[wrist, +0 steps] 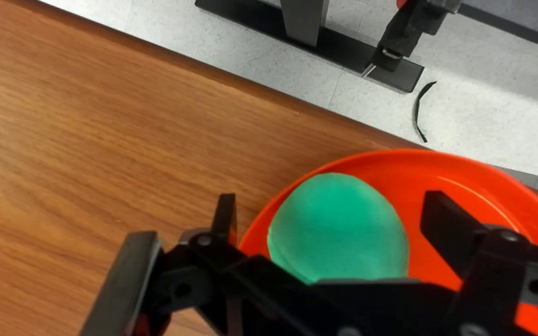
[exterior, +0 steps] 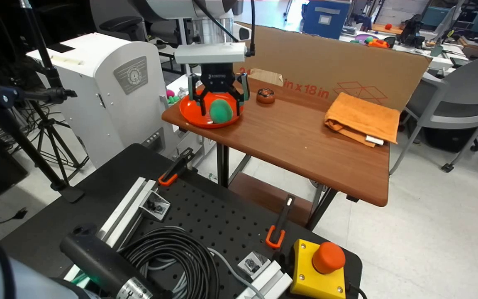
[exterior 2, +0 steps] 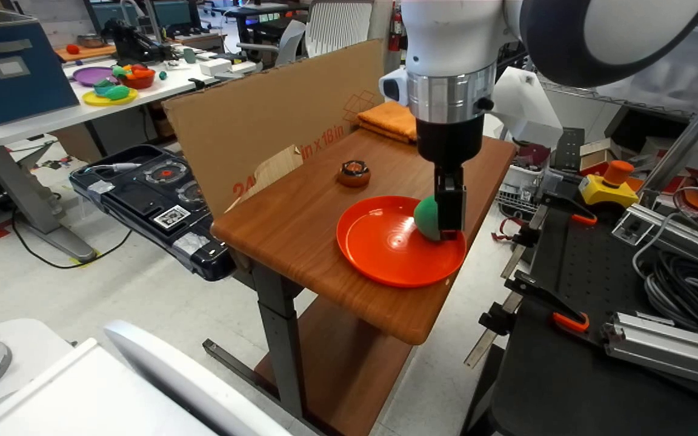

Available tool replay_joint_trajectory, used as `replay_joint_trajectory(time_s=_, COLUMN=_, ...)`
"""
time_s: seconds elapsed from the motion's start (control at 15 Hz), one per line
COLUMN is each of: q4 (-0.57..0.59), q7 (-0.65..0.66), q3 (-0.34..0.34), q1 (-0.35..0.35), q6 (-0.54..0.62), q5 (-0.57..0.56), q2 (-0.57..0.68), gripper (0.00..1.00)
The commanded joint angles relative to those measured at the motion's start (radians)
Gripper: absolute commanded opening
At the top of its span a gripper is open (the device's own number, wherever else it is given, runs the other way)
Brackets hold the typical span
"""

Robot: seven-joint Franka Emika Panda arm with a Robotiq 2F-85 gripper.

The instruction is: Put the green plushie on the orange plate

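Observation:
The green plushie [exterior: 221, 111] rests inside the orange plate [exterior: 190, 113], near its rim. In an exterior view the plushie [exterior 2: 426, 219] is partly hidden by my gripper [exterior 2: 449, 230], and the plate [exterior 2: 385, 257] lies at the table's corner. My gripper [exterior: 220, 109] is low over the plate, its fingers spread on either side of the plushie. In the wrist view the plushie [wrist: 339, 228] sits between the open fingers [wrist: 329, 205], with visible gaps on both sides. Its lower part there is hidden by the gripper. The plate [wrist: 437, 168] shows behind it.
A small round brown object [exterior: 265, 96] stands on the wooden table [exterior: 297, 133] near the plate. A folded orange cloth [exterior: 363, 118] lies at the table's far end. A cardboard sheet [exterior: 326, 62] stands along one table edge. A black pegboard bench [exterior: 222, 216] is beside the table.

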Motion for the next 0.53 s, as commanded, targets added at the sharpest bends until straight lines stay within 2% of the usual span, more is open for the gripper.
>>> replay_joint_trajectory(time_s=0.0, q4=-0.081, q7=-0.017, q3=0.008, q1=-0.022, q6=-0.004, q5=0.076, q2=-0.096, gripper=1.00)
replay_joint_trajectory(time_s=0.07, q4=-0.102, q7=-0.012, q3=0.007, q1=-0.039, q6=-0.012, q5=0.123, q2=-0.126, gripper=1.00)
replay_joint_trajectory(time_s=0.13, q4=-0.042, q7=0.001, q3=-0.004, q1=-0.006, q6=-0.001, q5=0.067, q2=-0.047, gripper=1.00)
replay_joint_trajectory(time_s=0.47, q4=-0.088, q7=0.000, q3=-0.003, q1=-0.031, q6=-0.003, q5=0.106, q2=-0.108, gripper=1.00)
